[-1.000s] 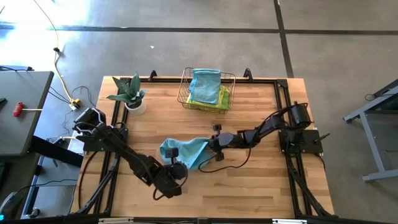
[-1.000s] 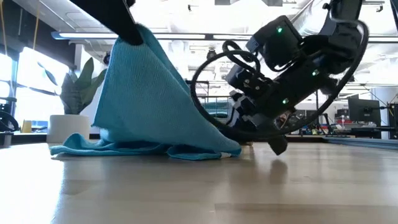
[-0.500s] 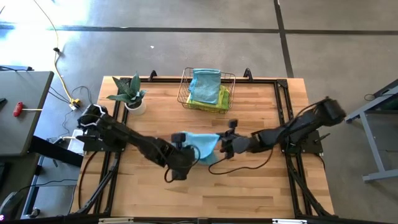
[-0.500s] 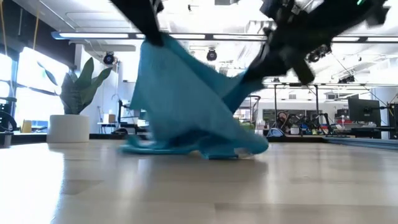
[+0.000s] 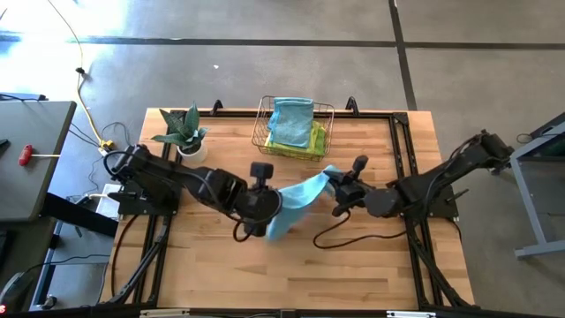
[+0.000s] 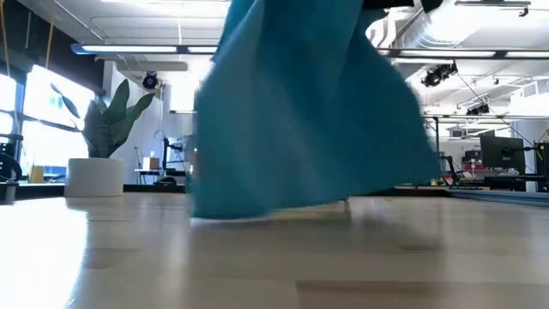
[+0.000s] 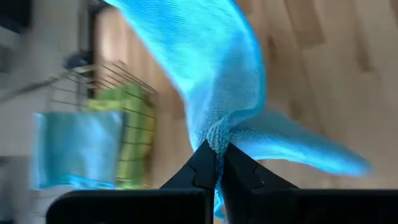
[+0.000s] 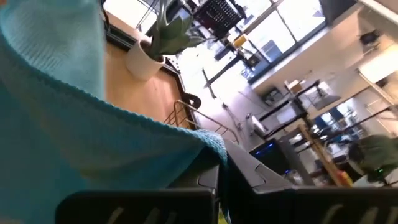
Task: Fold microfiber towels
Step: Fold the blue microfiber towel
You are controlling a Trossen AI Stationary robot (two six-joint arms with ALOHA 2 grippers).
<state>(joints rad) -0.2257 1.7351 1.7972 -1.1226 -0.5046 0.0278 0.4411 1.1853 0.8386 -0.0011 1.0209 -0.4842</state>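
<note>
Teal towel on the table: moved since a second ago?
Yes. The teal towel, pinched by both grippers, has risen and shifted toward the wire basket and the table's right side.

A teal blue microfiber towel point(image 5: 296, 199) hangs stretched above the middle of the desk point(image 5: 371, 265), lifted by two opposite edges so that it sags between them; from table height it point(image 6: 300, 112) falls as a broad, softly creased sheet whose bottom hem just brushes the wood. One pinched corner shows a bunched, nubbly weave point(image 7: 214, 134), and the other held edge has a neat stitched hem point(image 8: 124, 115). At the back of the desk, more towels are stacked in the wire basket point(image 5: 261, 124): a lighter teal one point(image 5: 291, 117) draped on top of a lime green one point(image 5: 309, 141)
</note>
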